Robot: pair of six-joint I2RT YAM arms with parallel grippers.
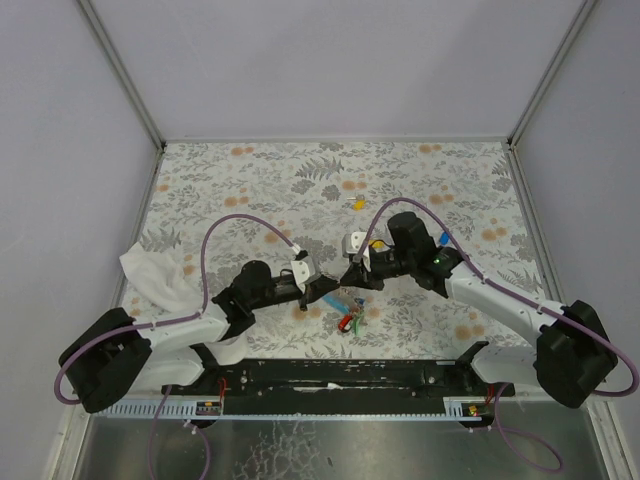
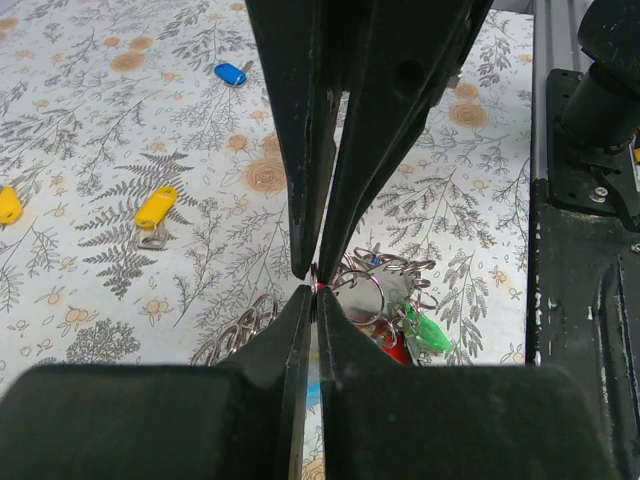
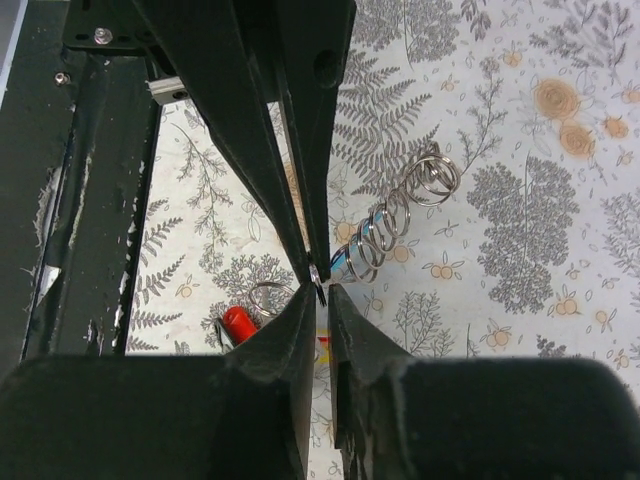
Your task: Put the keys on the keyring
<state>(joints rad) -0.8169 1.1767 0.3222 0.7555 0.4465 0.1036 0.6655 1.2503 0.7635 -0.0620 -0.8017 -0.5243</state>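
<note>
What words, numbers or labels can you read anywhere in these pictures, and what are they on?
No text can be read in any view.
Yellow key tag and blue key tag: plain faces, no writing shows.
Small yellow fittings low in the top view: any marking is too small to read.

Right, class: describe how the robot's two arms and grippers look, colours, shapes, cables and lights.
The left arm and right arm have white links, bulky black joints and looping purple cables. A green light glows on the right arm. The left gripper and right gripper have black, tapering, wedge-shaped fingers.
</note>
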